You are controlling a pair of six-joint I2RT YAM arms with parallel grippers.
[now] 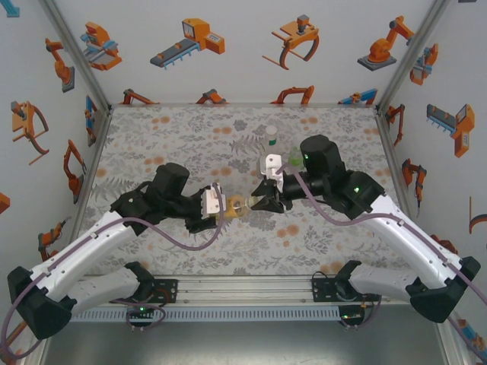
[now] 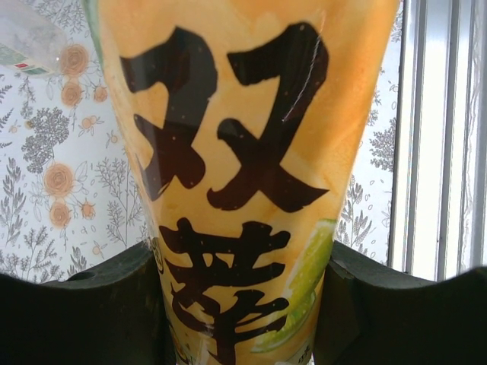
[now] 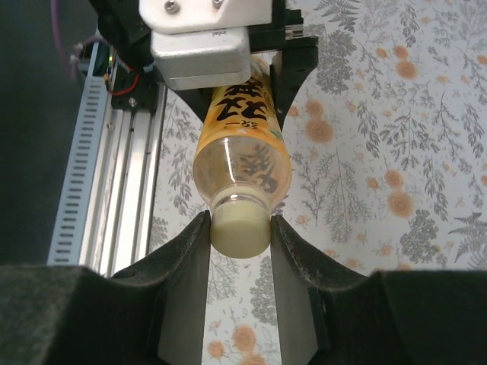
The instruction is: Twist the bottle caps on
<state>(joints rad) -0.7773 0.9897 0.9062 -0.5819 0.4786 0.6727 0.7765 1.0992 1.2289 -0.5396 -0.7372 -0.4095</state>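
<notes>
The bottle with the yellow-orange label (image 1: pixel 234 204) is held tilted above the table, cap end up, between my two grippers. My left gripper (image 1: pixel 215 207) is shut on its body; in the left wrist view the label (image 2: pixel 243 175) sits squeezed between the dark fingers (image 2: pixel 91 304). A pale yellow cap (image 3: pixel 240 226) sits on the bottle's neck, and my right gripper (image 3: pixel 240 237) is shut on it, both pads touching its sides. The bottle body (image 3: pixel 243 152) runs away from the cap into the left gripper's jaws. A slim colourless bottle (image 1: pixel 271 138) with a white cap stands behind, and a green-tinted bottle (image 1: pixel 293 158) is partly hidden by the right arm.
The floral table cover (image 1: pixel 190 137) spreads under both arms. An aluminium rail (image 1: pixel 243 289) runs along the near edge, also seen as the rail (image 3: pixel 114 190) left of the held bottle. Patterned walls close in the left, right and back sides. A clear bottle (image 2: pixel 30 38) lies blurred at upper left.
</notes>
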